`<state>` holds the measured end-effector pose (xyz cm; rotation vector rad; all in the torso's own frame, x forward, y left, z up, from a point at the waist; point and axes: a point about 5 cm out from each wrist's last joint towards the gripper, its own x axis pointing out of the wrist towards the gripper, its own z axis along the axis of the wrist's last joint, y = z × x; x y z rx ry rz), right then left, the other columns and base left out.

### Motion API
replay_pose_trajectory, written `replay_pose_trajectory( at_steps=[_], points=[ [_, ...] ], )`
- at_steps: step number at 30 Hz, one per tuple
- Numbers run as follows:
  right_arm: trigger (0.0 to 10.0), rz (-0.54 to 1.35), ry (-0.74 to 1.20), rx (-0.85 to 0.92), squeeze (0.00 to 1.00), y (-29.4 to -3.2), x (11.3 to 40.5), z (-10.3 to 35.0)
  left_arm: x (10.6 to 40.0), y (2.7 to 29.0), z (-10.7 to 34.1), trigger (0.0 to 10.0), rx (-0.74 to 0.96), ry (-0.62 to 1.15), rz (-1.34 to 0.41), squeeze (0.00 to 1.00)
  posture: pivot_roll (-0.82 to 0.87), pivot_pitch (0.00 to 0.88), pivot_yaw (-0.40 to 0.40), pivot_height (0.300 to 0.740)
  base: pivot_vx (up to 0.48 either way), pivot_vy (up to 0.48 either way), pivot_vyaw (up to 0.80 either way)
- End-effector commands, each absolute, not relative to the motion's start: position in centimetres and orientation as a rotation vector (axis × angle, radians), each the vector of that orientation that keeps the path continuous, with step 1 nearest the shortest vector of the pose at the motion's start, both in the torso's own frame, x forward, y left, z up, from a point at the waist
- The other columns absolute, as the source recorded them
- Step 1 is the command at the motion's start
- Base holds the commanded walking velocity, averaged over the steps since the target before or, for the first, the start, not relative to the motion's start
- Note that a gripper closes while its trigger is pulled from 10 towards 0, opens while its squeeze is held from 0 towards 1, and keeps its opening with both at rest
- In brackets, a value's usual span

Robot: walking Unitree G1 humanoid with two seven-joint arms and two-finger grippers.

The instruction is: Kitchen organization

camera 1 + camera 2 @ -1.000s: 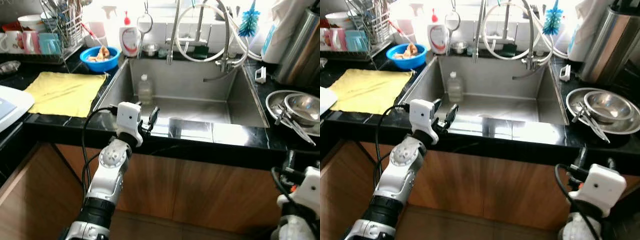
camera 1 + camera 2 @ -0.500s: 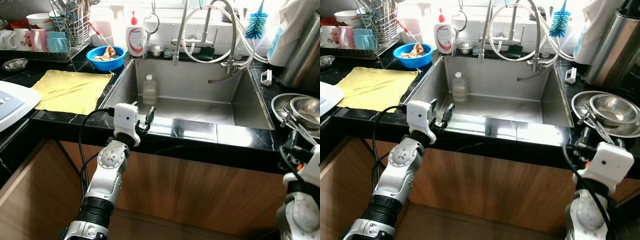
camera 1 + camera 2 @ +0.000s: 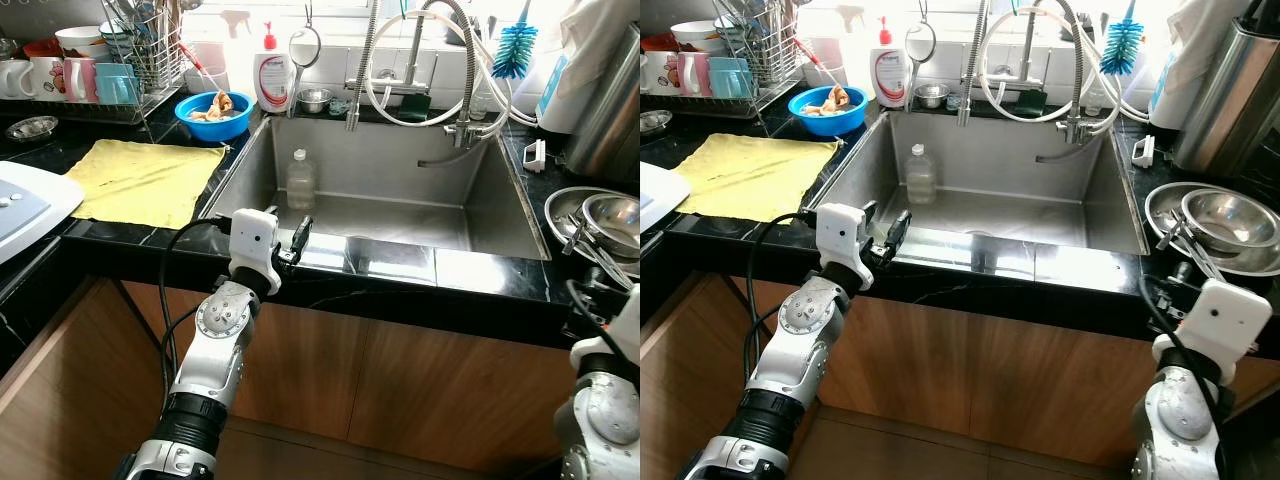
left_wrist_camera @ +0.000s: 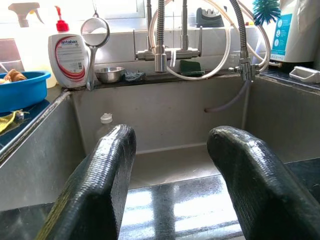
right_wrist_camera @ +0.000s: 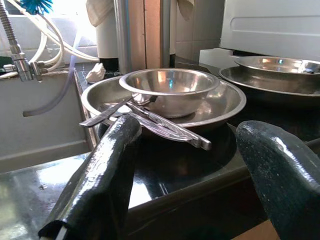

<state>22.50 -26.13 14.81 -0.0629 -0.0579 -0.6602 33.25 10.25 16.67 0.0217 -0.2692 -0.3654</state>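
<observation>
Right arm moved slightly, both grippers open and empty, steel sink holding one plastic bottle, blue bowl of scraps, steel bowl nested in dish.

Shiny black stone counter over brown wooden cupboard doors; bright window behind white tiled wall.
</observation>
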Motion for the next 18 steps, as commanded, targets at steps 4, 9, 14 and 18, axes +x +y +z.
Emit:
replay_pose_trajectory(
  at_steps=[4,9,14,18],
  points=[
    [10.0,-0.697,-0.044,-0.038,0.0,-26.9,22.58,14.94,33.17,10.37,16.56,10.0,0.037,-0.269,-0.362,0.0,-0.08,0.0,-0.014,0.74,0.0,0.0,0.0],
    [10.0,-0.716,-0.029,-0.037,0.0,-27.22,22.44,14.75,33.1,10.46,16.46,10.0,0.044,-0.264,-0.365,0.0,-0.07,0.0,-0.012,0.74,0.0,0.0,0.0],
    [2.2,-0.71,-0.014,-0.025,0.0,-27.18,22.57,14.56,33.16,10.56,16.44,10.0,0.045,-0.26,-0.363,0.0,-0.07,0.0,-0.013,0.74,0.0,0.0,0.0],
    [0.0,-0.707,-0.002,-0.02,0.0,-27.15,22.77,14.34,33.04,10.3,16.44,10.0,0.047,-0.261,-0.373,0.0,-0.07,0.0,-0.013,0.74,0.0,0.0,0.0]
  ],
)
